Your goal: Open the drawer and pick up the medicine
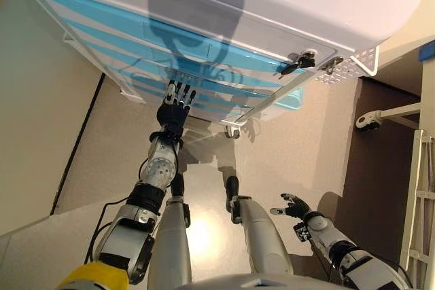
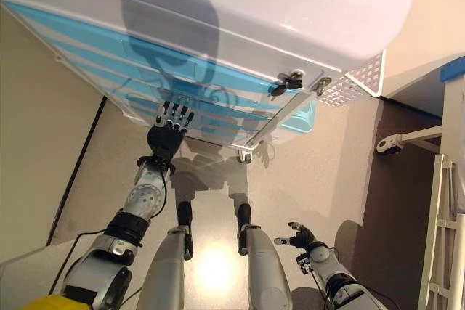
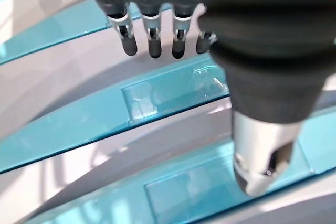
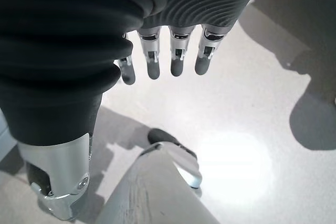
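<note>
Your left hand is raised to the white cart with fingers straight, tips at its teal drawer fronts — several stacked, all closed. Keys hang at the cart's corner; a white perforated basket sits on its side. Your right hand hangs low over the floor, relaxed, holding nothing. No view shows the medicine. The left wrist view best shows the drawers' recessed pulls — two visible.

Glossy white plastic cabinet – translucent teal drawer fronts (smooth), over polished, reflective floor.
</note>
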